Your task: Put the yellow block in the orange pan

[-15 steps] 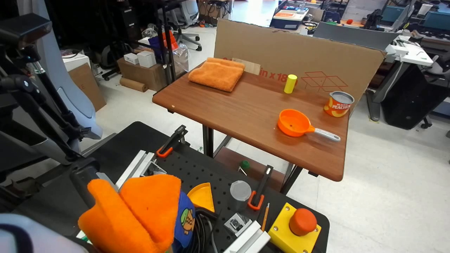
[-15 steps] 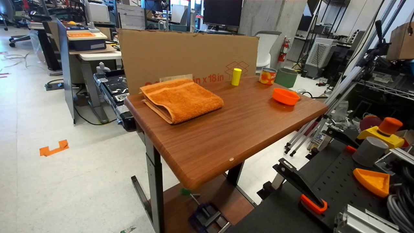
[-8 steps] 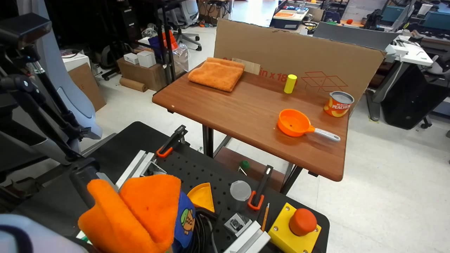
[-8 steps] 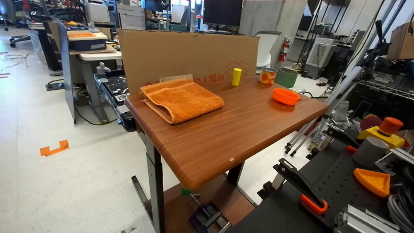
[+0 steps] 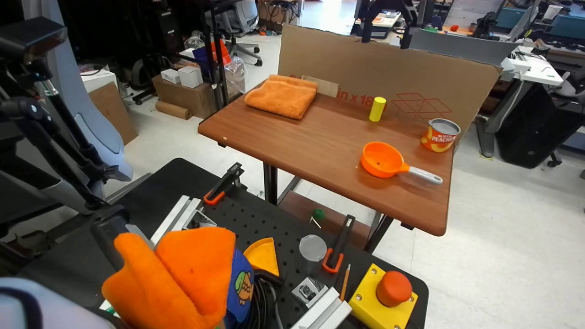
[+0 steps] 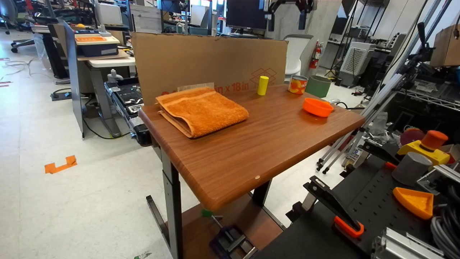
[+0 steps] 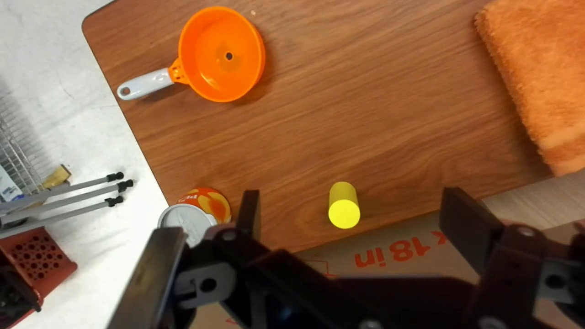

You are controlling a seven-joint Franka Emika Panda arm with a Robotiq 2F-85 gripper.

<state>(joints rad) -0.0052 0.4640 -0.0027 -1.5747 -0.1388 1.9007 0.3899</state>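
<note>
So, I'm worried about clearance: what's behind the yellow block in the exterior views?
Some tabletop, then a cardboard panel printed in red; whatever the yellow block itself covers can't be seen.

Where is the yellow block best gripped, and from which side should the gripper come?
Probably around its upper curved wall, from straight above: the yellow block stands upright, a slim cylinder with an uncovered top; the cardboard behind likely leaves little room there.

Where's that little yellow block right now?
In both exterior views, the yellow block stands upright on the wooden table, in front of the cardboard sheet and left of the peach can.
</note>
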